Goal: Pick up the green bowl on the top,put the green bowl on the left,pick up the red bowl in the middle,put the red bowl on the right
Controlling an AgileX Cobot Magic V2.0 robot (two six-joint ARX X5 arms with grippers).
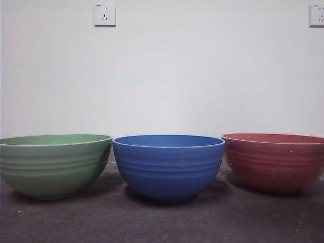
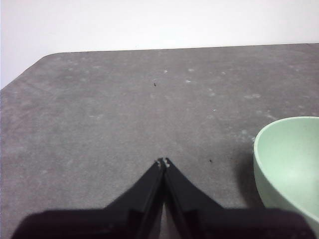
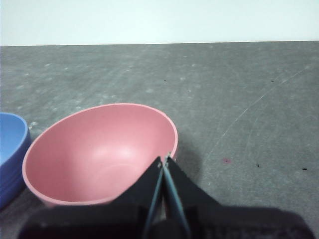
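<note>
Looking level across the table in the front view, we see three ridged bowls standing upright in a row, each on its own base: the green bowl on the left, the blue bowl in the middle and the red bowl on the right. The green and blue rims come very near each other, though we cannot tell whether they touch, and the blue and red rims meet in this view. Behind them is a plain white wall with a socket high up and part of another socket at the top corner. Neither arm appears in this view, so only the wrist cameras show us the grippers. In the left wrist view the left gripper hangs above bare grey table, its jaws pressed together at the tips with nothing between them, and the green bowl shows only as a slice of pale inner wall and rim at the picture's edge, apart from the jaws. In the right wrist view the right gripper has its jaws together too, holding nothing; their tips appear right at the rim of the red bowl, but we cannot tell whether they touch it. That view looks down into the red bowl's smooth, empty interior, which the front view hides, and catches the edge of the blue bowl just beside it.
</note>
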